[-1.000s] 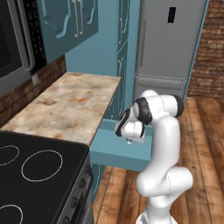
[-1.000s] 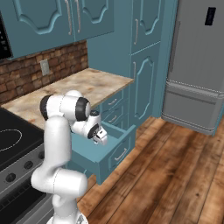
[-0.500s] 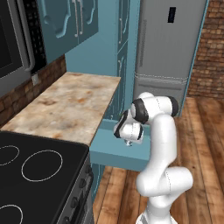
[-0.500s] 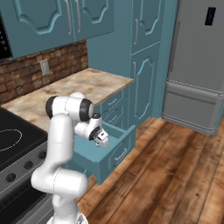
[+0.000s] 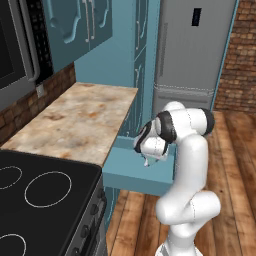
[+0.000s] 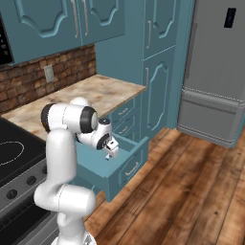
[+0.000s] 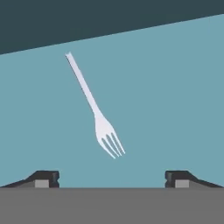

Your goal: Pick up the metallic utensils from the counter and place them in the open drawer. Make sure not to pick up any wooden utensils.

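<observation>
Now gripper [image 7: 112,177] spread above fork [image 7: 99,120] in drawer [image 7: 175,87]

Silver fork [image 7: 99,120], teal-blue drawer [image 7: 175,96], beige rust-blotched marble counter [image 5: 80,117], white arm [image 5: 187,165] with dark joints

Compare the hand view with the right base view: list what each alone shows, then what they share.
Hand view alone: a slim all-silver fork lying flat on the teal-blue floor of the drawer, tines toward the camera, with the gripper's two dark fingertips set wide apart below it.

Right base view alone: the beige marble-patterned counter, the black stovetop, the grey refrigerator and the wooden floor.

Both: the open teal-blue drawer and the gripper hanging over it.
</observation>
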You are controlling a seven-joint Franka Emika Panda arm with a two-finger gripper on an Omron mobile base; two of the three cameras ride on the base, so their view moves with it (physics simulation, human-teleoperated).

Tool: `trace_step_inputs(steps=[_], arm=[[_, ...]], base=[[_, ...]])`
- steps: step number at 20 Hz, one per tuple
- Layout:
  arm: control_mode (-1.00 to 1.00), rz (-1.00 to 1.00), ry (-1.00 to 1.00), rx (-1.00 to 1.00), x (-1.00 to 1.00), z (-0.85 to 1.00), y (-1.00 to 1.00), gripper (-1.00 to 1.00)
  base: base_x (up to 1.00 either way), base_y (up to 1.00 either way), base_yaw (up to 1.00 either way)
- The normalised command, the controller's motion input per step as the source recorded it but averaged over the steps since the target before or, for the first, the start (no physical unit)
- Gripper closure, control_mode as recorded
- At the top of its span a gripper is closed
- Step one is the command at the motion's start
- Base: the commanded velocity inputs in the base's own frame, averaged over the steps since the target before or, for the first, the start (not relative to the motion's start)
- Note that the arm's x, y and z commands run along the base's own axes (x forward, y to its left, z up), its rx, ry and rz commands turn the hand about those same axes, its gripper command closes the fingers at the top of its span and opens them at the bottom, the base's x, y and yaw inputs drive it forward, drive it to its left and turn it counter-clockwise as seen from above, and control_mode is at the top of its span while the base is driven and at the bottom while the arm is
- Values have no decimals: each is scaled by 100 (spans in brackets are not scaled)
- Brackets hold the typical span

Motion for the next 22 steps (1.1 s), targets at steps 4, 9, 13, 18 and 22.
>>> trace_step_inputs(steps=[4, 9, 13, 18, 22], arm=[[-100, 0, -8, 0, -100, 100, -50, -100], [-100, 1, -14, -6, -91, 100, -14, -100], [-100, 11, -10, -21, -49, 100, 12, -100], [-100, 15, -2, -21, -71, 100, 3, -100], [-100, 11, -4, -12, -90, 100, -3, -100]], base=[[0, 0, 0], [0, 0, 0], [0, 0, 0], [0, 0, 0], [0, 0, 0]])
